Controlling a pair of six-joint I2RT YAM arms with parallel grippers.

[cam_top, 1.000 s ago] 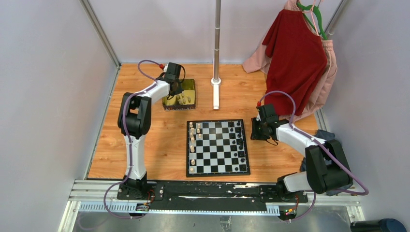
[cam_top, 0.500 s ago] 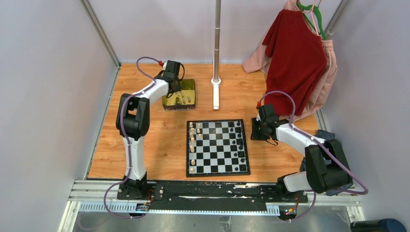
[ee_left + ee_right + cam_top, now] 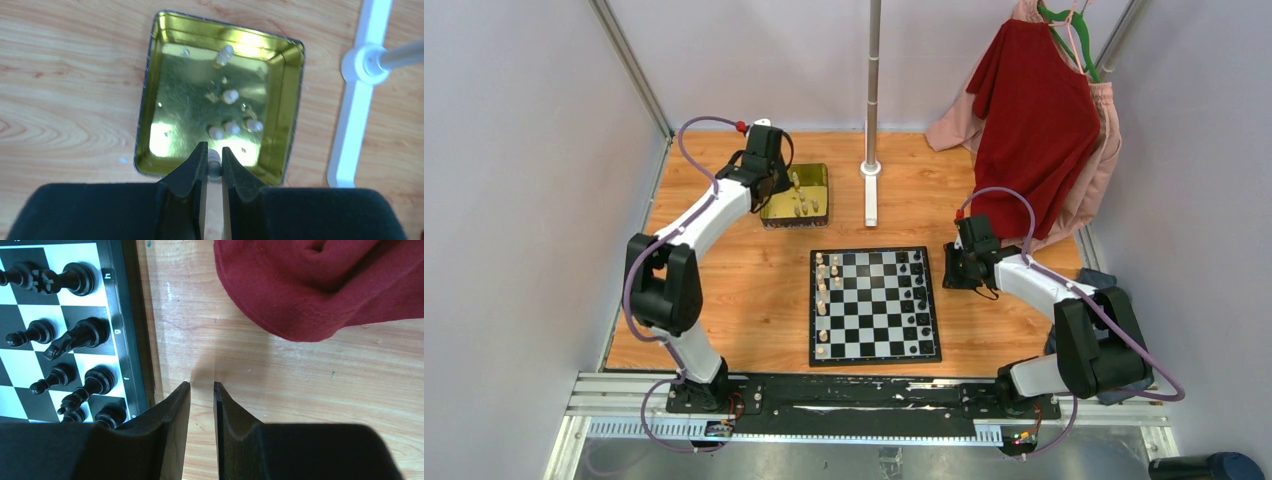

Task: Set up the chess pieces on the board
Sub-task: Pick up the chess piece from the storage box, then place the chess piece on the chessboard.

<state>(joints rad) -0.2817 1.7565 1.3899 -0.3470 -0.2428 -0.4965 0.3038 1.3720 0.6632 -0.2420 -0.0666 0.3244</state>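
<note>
- Left gripper (image 3: 213, 150), lower centre, clenches a pale chess piece (image 3: 214, 169) over the gold tin (image 3: 185, 85).
- Right gripper (image 3: 201, 386), bottom centre, hangs released and empty beside the board (image 3: 129, 330).

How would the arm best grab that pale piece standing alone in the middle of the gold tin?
By its round head, coming straight down from above. The piece looks upright, its top facing the wrist camera, and there is bare floor on both sides for the jaws to close. The tin has raised walls all round, so a sideways approach would likely bump them.
</note>
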